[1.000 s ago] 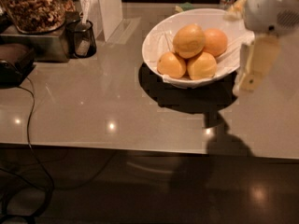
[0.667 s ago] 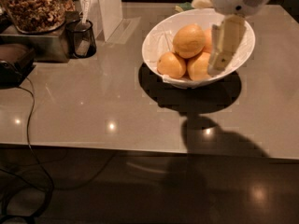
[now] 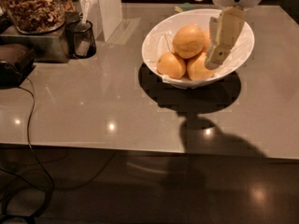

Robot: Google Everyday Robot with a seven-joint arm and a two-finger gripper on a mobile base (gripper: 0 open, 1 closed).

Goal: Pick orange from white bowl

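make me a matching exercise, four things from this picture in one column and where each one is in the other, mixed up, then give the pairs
1. orange
2. claw
3. dark cup
4. cable

A. standing on the table, left of the white bowl
B. over the white bowl's right side, close beside the orange
C. in the white bowl, atop the smaller fruits
D. lying across the table's left end

Pairs: 1-C, 2-B, 3-A, 4-D
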